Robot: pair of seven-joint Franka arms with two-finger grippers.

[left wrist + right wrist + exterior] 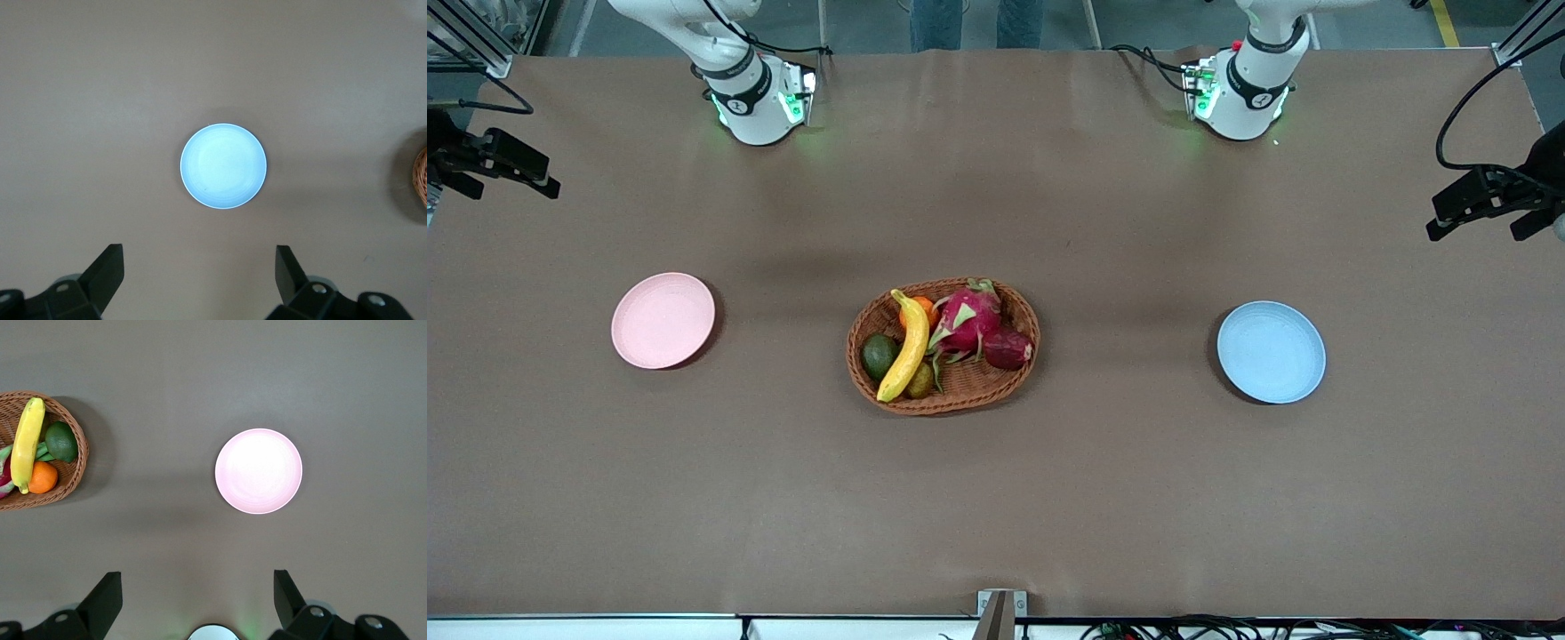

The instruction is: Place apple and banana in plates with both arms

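Note:
The dark red apple (1007,348) and the yellow banana (907,347) lie in the wicker basket (960,404) at the table's middle. The banana also shows in the right wrist view (27,440). The pink plate (663,320) lies empty toward the right arm's end, the blue plate (1271,352) empty toward the left arm's end. My left gripper (200,267) is open and empty, high over the table by the blue plate (223,165). My right gripper (198,590) is open and empty, high over the table by the pink plate (258,471). Both grippers show in the front view.
The basket also holds a pink dragon fruit (967,320), an orange (920,308), an avocado (879,356) and a small greenish fruit (920,382). My black grippers with cables hang over both table ends (494,160) (1489,200). The arm bases (756,98) (1240,93) stand along the table's edge farthest from the front camera.

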